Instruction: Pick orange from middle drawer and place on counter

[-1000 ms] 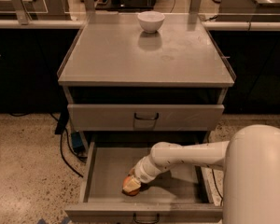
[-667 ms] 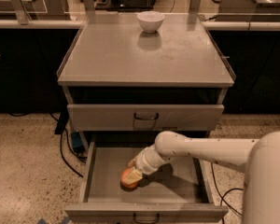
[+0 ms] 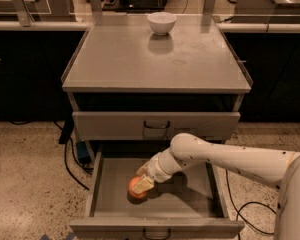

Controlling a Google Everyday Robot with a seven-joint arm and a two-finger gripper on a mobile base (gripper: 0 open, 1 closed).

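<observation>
Right, the gripper (image 3: 141, 183) is down inside the open middle drawer (image 3: 190, 204), fingers clamped on the orange (image 3: 135, 190), which sits toward 9 o'clock of the drawer floor. Up on the counter (image 3: 140, 64), a white bowl (image 3: 161, 22) stands at 12 o'clock.

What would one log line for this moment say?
pincer: at orange inside open drawer | orange: not yet lifted out | counter: holds white bowl
</observation>
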